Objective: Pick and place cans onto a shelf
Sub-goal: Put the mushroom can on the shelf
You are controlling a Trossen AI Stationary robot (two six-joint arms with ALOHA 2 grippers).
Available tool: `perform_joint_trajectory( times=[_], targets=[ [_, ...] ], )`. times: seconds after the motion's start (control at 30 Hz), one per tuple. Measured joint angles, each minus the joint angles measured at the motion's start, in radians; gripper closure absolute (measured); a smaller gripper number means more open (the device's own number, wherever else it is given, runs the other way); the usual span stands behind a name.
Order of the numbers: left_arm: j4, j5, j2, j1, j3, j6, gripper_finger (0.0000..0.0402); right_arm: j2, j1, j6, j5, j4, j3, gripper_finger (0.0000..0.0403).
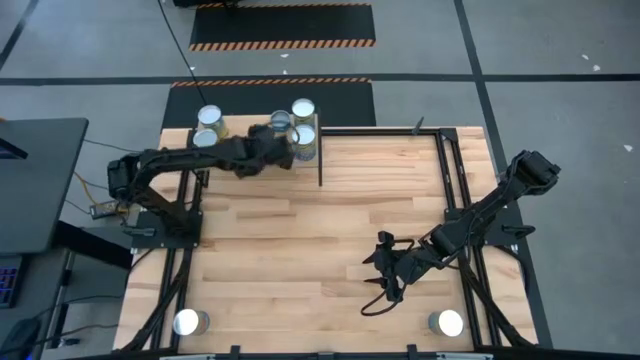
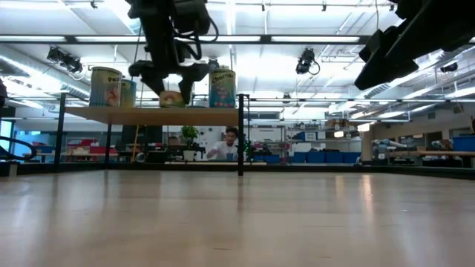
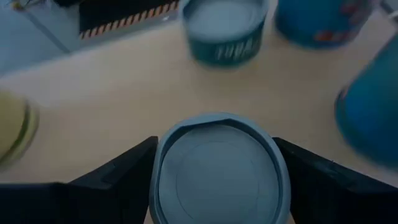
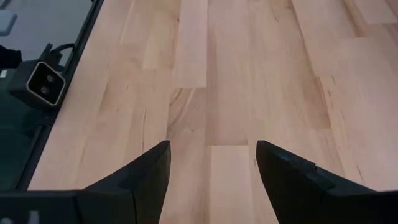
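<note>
The left pincer (image 3: 217, 180) grips a can (image 3: 219, 171) by its sides, low over the shelf (image 2: 152, 116), apparently not quite set down. Four more cans (image 1: 303, 110) stand there. The right pincer (image 4: 211, 168) hangs wide over the worktop (image 1: 300, 240).

Location: my workplace is a robotics lab or workshop hall. Evidence: grey concrete floor (image 1: 560, 60) with black-and-orange hazard-striped mats (image 1: 282, 25); open ceiling with strip lights and mounted cameras (image 2: 306, 61); blue storage bins (image 2: 315, 157) on benches; a person (image 2: 231, 142) seated beyond the tabletop's (image 1: 300, 250) far edge.
</note>
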Motion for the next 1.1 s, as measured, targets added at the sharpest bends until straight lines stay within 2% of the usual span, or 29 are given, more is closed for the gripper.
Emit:
perform_joint_trajectory(
  times=[0.1, 0.2, 0.53, 1.1],
  targets=[
    [0.077, 0.059, -0.001, 0.035, 0.0, 0.097, 0.0108, 0.0, 0.009, -0.002, 0.0, 0.001, 0.0, 0.0158],
    [0.123, 0.106, -0.001, 0.044, 0.0, 0.103, 0.0108, 0.0, 0.01, -0.002, 0.0, 0.001, 0.0, 0.0159],
    [0.154, 0.069, -0.001, 0.013, 0.0, 0.139, 0.0086, 0.0, 0.01, -0.005, 0.0, 0.006, 0.0, 0.0158],
    [0.154, 0.089, -0.005, 0.017, 0.0, 0.177, 0.0083, 0.0, 0.009, -0.006, 0.001, 0.007, 0.0, 0.0158]
  ],
)
